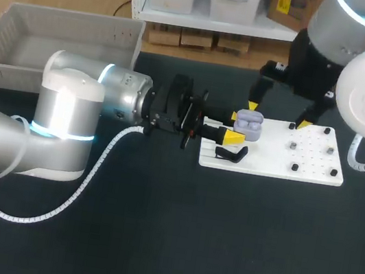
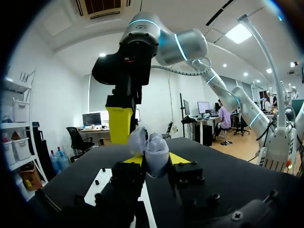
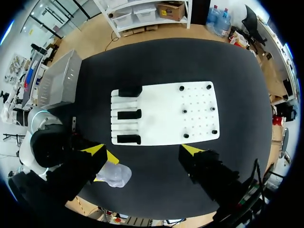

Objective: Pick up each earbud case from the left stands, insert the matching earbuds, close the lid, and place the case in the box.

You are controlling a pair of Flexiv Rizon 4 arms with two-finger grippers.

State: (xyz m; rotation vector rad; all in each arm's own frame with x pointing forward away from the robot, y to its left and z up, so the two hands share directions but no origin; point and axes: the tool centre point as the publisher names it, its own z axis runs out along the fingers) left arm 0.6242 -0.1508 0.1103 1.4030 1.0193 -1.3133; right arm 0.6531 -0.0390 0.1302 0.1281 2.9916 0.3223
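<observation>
A lavender earbud case (image 1: 247, 124) hangs over the left part of the white board (image 1: 272, 162), and my left gripper (image 1: 237, 127) is shut on it. In the left wrist view the case (image 2: 153, 151) sits between the yellow tips with its lid open. My right gripper (image 1: 278, 116) hovers just above and behind it, open wide and holding nothing. From the right wrist, the case (image 3: 115, 175) lies beside one fingertip (image 3: 95, 149) of the right gripper (image 3: 142, 151), on its inner side. Earbuds lie in the case.
Three black stands (image 3: 129, 114) line the white board's (image 3: 164, 114) left side, and several black pegs (image 3: 184, 111) dot its right side. A grey box (image 1: 17, 41) stands at the back left of the dark table.
</observation>
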